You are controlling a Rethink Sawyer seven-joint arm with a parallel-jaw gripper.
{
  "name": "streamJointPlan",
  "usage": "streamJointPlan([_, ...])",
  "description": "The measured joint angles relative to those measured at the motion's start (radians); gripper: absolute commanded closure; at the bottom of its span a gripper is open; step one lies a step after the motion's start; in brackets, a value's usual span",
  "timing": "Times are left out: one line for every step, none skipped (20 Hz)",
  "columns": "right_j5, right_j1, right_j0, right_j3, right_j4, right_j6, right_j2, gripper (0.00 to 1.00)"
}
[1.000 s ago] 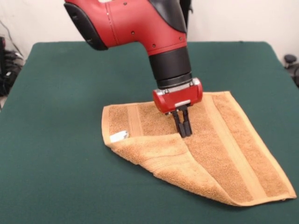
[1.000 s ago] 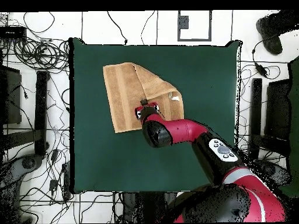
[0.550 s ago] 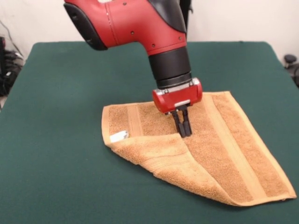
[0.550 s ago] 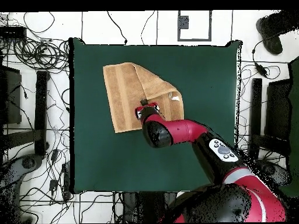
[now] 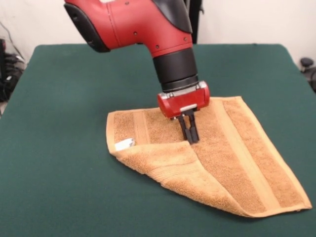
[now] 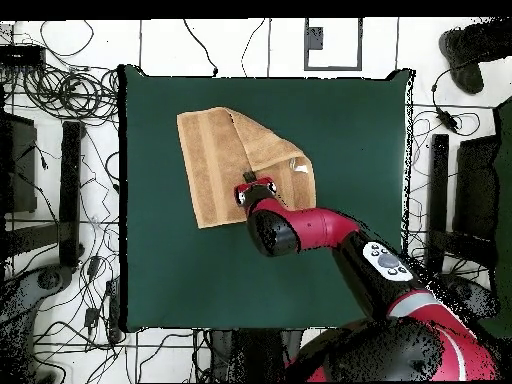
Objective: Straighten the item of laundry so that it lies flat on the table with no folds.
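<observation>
While pinching the folded-over corner of the towel (image 5: 217, 163) mid-cloth, gripper (image 5: 189, 140) narrow, fingers nearly together on the terry. One flap doubled over, white tag (image 5: 125, 144) beside the fold, on green table (image 5: 59, 148).

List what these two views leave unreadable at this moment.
- Towel layer under the folded-over flap: covered by the flap in both views.
- End effector tips, overhead view: hidden by the arm's own body.
- Whether the tips pinch cloth: front view shows them shut on the towel at the flap's edge, but contact is too small to confirm.
- White tag: print too small.
</observation>
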Motion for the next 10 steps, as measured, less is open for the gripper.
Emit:
streamJointPlan([-0.009,-0.002,-0.003,0.002,-0.006,0.0,0.0,1.0])
streamJointPlan([-0.016,-0.003,-0.005,0.002,-0.012,0.0,-0.001,1.0])
streamJointPlan([-0.027,-0.004,-0.007,0.002,-0.022,0.0,-0.002,1.0])
streamJointPlan([-0.038,-0.006,-0.01,0.002,-0.031,0.0,-0.004,1.0])
streamJointPlan([-0.051,-0.007,-0.012,0.002,-0.041,0.0,-0.008,1.0])
streamJointPlan([-0.059,-0.008,-0.014,0.002,-0.046,0.0,-0.01,1.0])
streamJointPlan([-0.071,-0.008,-0.016,0.002,-0.051,0.0,-0.014,1.0])
streamJointPlan([-0.089,-0.009,-0.019,0.002,-0.057,0.0,-0.018,1.0])
streamJointPlan([-0.098,-0.009,-0.02,0.002,-0.06,0.0,-0.02,1.0])
streamJointPlan([-0.116,-0.009,-0.023,0.002,-0.067,0.0,-0.023,1.0])
